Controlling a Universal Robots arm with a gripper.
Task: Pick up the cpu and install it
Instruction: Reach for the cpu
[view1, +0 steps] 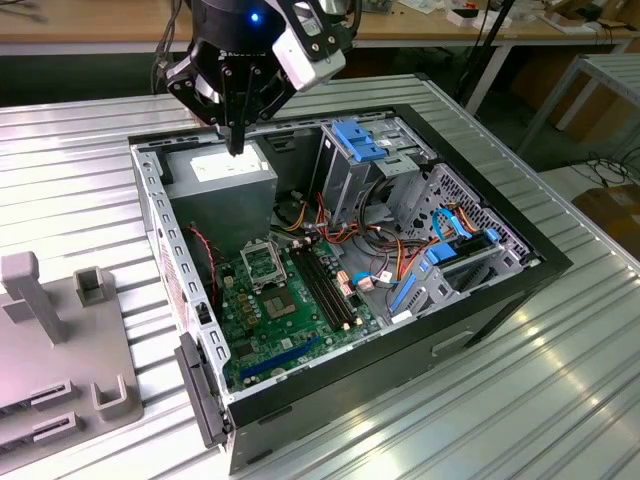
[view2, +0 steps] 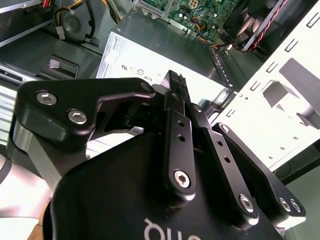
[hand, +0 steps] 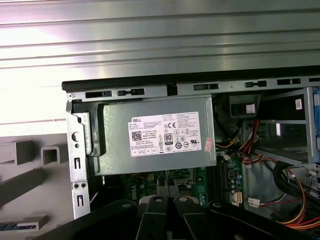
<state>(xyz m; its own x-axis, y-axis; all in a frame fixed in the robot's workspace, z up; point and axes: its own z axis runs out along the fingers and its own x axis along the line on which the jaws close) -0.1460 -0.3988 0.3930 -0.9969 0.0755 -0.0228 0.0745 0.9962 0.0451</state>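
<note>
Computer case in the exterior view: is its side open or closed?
Open. The computer case lies on its side with no panel over it; the motherboard and the power supply inside are exposed.

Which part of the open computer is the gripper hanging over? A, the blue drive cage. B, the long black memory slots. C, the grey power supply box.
C: in the exterior view the gripper points down over the grey power supply box, and the second wrist view shows that box's labelled face just beyond it.
</note>
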